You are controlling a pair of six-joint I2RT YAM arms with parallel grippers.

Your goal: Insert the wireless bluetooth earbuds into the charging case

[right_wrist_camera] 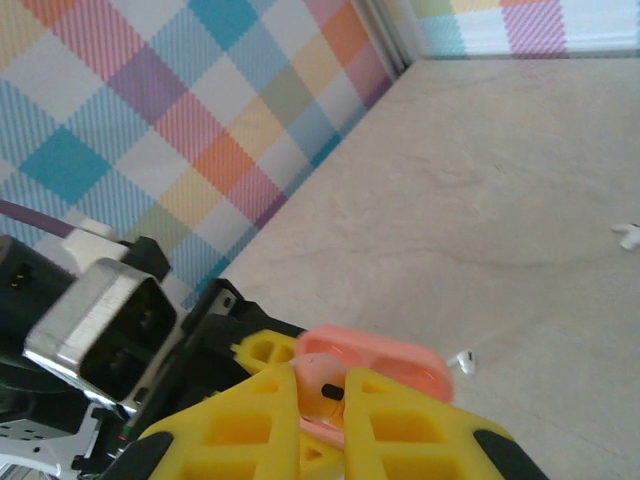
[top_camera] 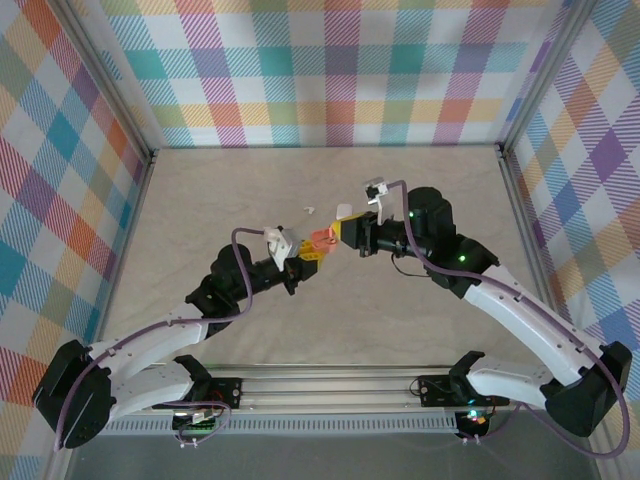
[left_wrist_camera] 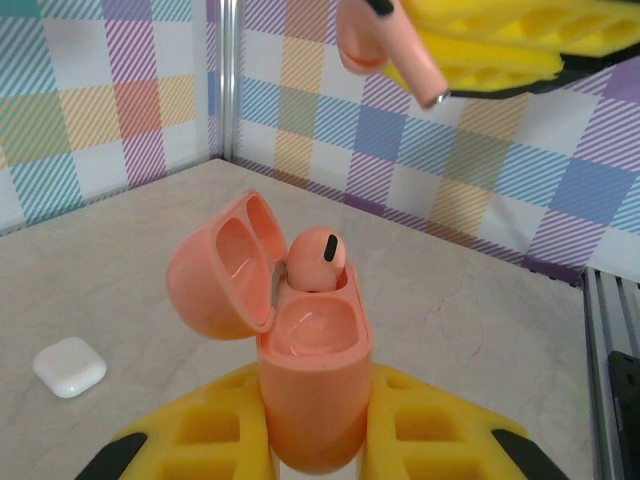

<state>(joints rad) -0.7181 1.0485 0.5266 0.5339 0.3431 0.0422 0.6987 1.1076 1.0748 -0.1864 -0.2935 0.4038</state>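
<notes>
Plaid walls, pale table (top_camera: pixel 200 190); from above, the left gripper (top_camera: pixel 307 251) clamps the open coral case (top_camera: pixel 322 239) mid-air, sockets presented, evidently for insertion, with the right gripper (top_camera: pixel 340 235) just beside it. Left wrist: one coral bud (left_wrist_camera: pixel 318 258) seated, the other socket empty, second coral bud (left_wrist_camera: pixel 385 45) hanging stem-down above the case. Right wrist: fingers (right_wrist_camera: pixel 250 420) pinch that bud over the case — a white bud (right_wrist_camera: pixel 461 360) lies on the table beyond it.

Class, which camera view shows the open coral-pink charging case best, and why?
The left wrist view: the coral charging case stands central, lid open, one bud seated, the nearer socket empty. The top external view shows the case as a small pink spot; in the right wrist view yellow fingers partly cover it.
</notes>
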